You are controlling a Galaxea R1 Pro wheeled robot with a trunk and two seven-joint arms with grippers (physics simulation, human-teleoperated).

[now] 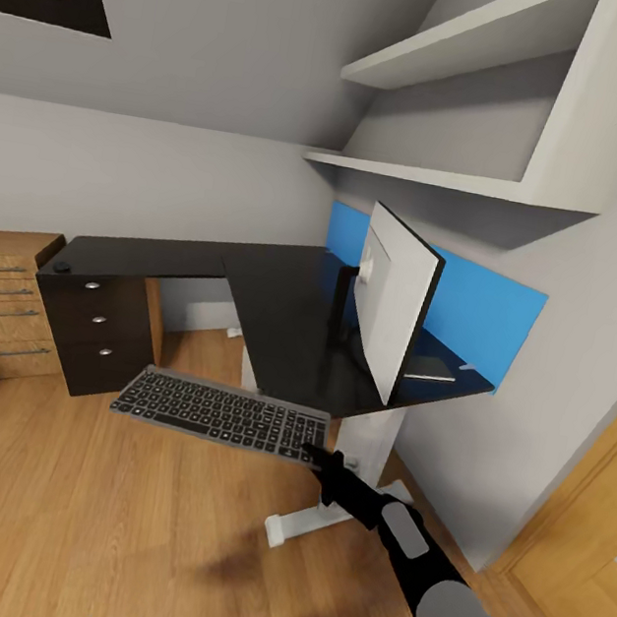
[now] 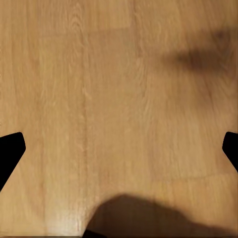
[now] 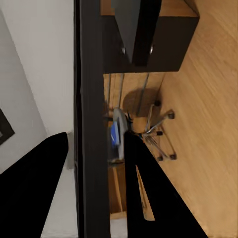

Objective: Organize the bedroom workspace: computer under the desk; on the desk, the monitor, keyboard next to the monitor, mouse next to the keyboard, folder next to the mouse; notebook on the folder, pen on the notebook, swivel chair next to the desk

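— Head view first: where does the table (image 1: 278, 314) stand against what the robot is carrying?

— It runs along the wall under the shelves, with the blue panel at its back edge. The monitor (image 1: 394, 302) stands near its right end, white back turned toward us. The front edge sits just above and behind the keyboard (image 1: 217, 412).

— So the keyboard is not on it yet?

— No. It hangs in the air over the floor, below the front edge, long axis running roughly along that edge. The right hand (image 1: 317, 454) is clamped on its right end; in the right wrist view the keyboard (image 3: 91, 124) shows as a dark edge-on bar between the two fingers.

— And the other arm?

— The left hand (image 2: 119, 148) has its fingers spread wide with nothing between them, pointing at bare wood floor.

— What does the next move depend on?

— I'd judge up, then forward over the front edge, landing on the bare top left of the monitor's base. The swivel chair (image 3: 148, 131), with something blue on its seat, is well apart.
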